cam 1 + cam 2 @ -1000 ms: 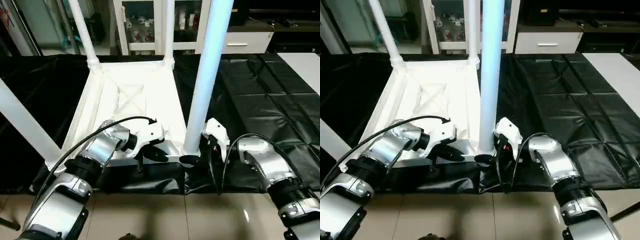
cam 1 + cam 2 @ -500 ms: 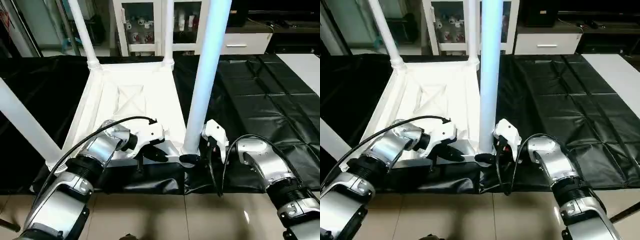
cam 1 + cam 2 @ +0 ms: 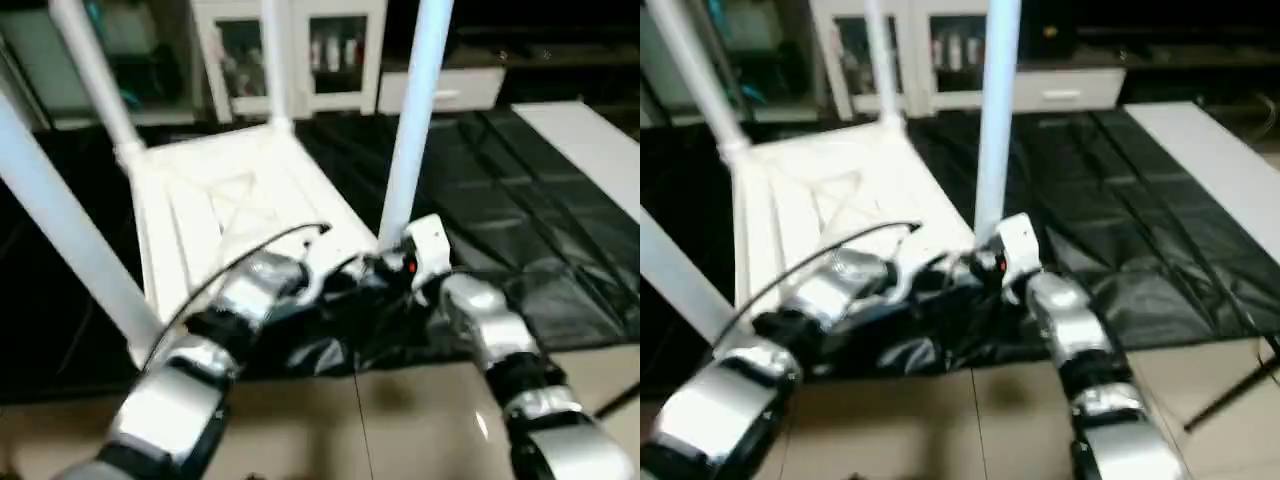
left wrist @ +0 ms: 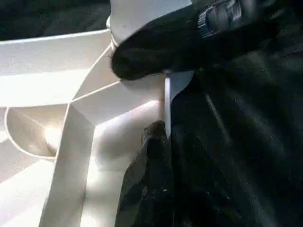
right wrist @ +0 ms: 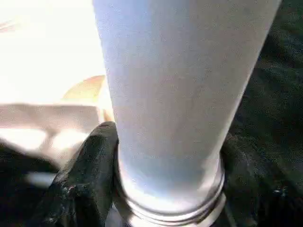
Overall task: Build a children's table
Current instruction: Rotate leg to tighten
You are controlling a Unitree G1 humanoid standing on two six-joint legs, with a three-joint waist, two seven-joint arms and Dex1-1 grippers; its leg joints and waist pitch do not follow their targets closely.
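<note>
The children's table (image 3: 225, 205) lies upside down on the black tabletop (image 3: 520, 215). The right gripper (image 5: 165, 189) hugs a leg (image 3: 410, 130); the left gripper (image 4: 158, 156) pinches the rim. Hold the leg straight, push gently.

Table top (image 3: 230, 215): we see it upside down on the draped worktable (image 3: 520, 210), toward its left half.
Legs: four stand up from the top's corners; the near left leg is closest to us.
Right gripper (image 5: 161, 189): at the base of the near right leg, a finger on either side.
Left gripper (image 4: 163, 156): at the top's near edge, left of that leg.
Flat board (image 3: 590, 150): far right on the worktable.
Cabinet (image 3: 290, 60): behind the worktable.
</note>
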